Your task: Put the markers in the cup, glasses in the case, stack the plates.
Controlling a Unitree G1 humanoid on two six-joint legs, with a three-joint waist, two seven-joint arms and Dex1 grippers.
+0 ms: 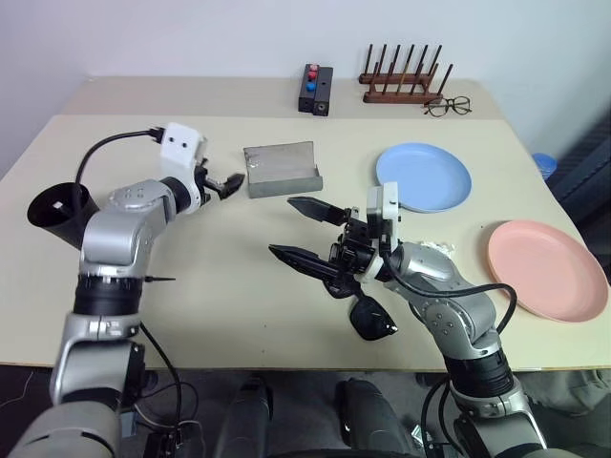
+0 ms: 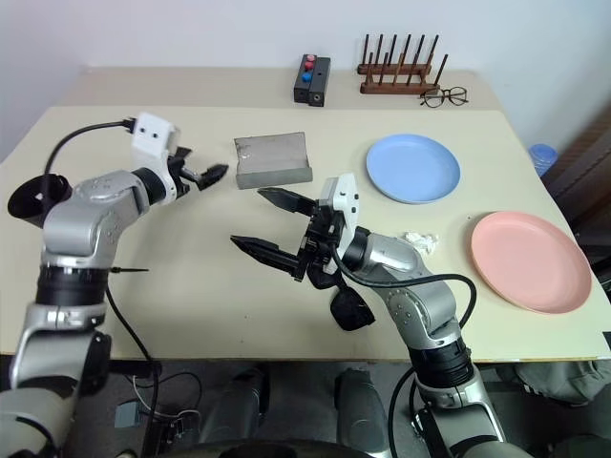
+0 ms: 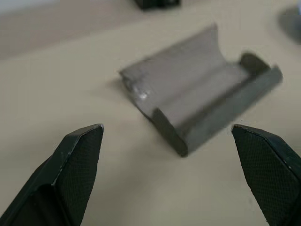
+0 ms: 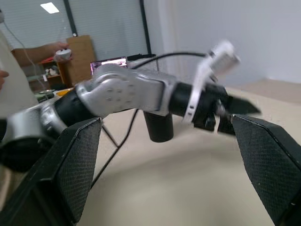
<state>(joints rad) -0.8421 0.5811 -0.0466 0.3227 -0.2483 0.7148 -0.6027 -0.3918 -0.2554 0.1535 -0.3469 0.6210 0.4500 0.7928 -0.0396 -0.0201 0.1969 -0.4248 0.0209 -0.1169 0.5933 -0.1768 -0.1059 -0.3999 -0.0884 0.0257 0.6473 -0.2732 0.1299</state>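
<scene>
Glasses under the right arm, case open and exposed

Glasses [image 1: 372, 317] lie on the worktop [image 1: 229, 315] at about five o'clock from the centre, directly beneath the right tool [image 1: 304, 231], which hangs above them with its jaws spread wide and empty, pointing toward nine o'clock. The grey case [image 1: 282, 171] sits open at about twelve o'clock, lid standing up. The left tool [image 1: 226, 184], also wide and holding nothing, is near the case's nine o'clock end and aimed at it.

Risks, as I judge them:
- The right forearm shades the glasses; a descent from this pose could press on the frame or push it toward the six o'clock edge, which is near.
- The left tool could knock the light case if it advances, sliding it or flipping the lid shut before the glasses go in.
- The black cup [image 1: 57, 215] stands at the nine o'clock edge beside the left elbow; an arm swing could tip it off.
- The blue plate [image 1: 423, 177] at two o'clock and pink plate [image 1: 546, 270] at three o'clock are well apart, unstacked.
</scene>
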